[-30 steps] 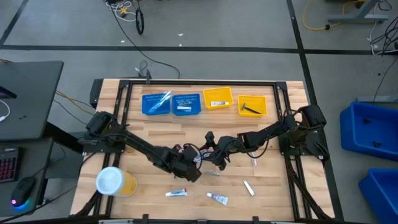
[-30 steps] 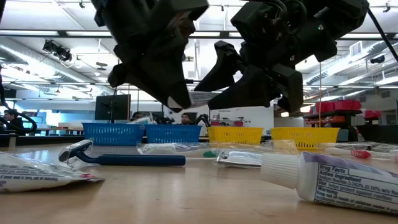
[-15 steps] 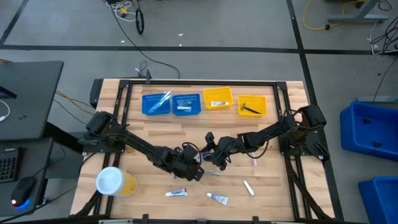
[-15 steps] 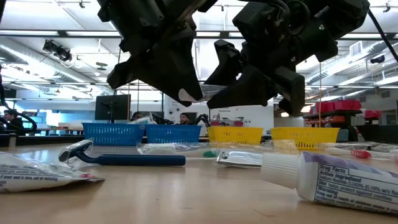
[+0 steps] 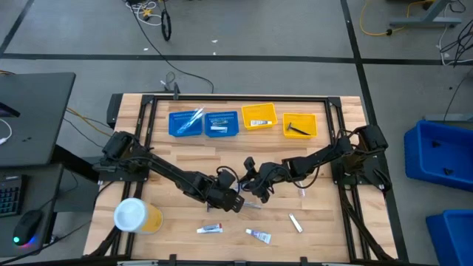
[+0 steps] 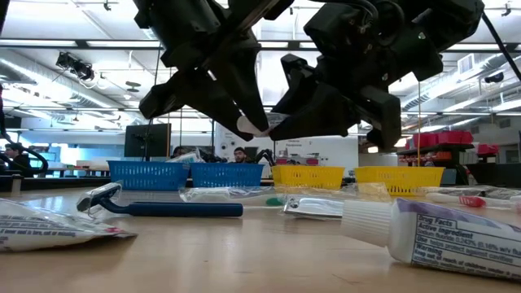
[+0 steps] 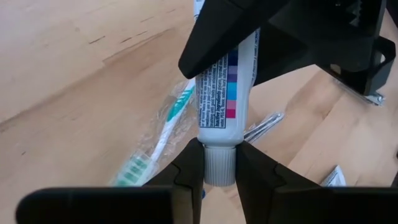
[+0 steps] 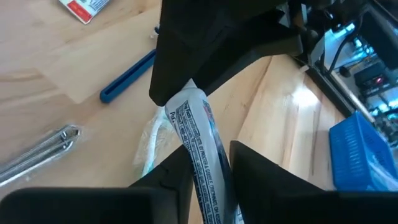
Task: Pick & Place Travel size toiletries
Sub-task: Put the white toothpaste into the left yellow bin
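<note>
White toothpaste tube (image 7: 219, 99) hung above counter (image 5: 185, 155), cap end clamped in left claw (image 7: 219, 169), crimped end between right claw (image 8: 205, 163) fingers, which were still closing on its sides. Step: mid-air handover. Next, judged: one claw releases, other carries tube trayward.

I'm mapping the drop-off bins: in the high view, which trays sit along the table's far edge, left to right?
Blue plastic tray holding a clear-wrapped toothbrush → second blue plastic tray → yellow plastic tray → yellow plastic tray with a dark-handled razor.
</note>
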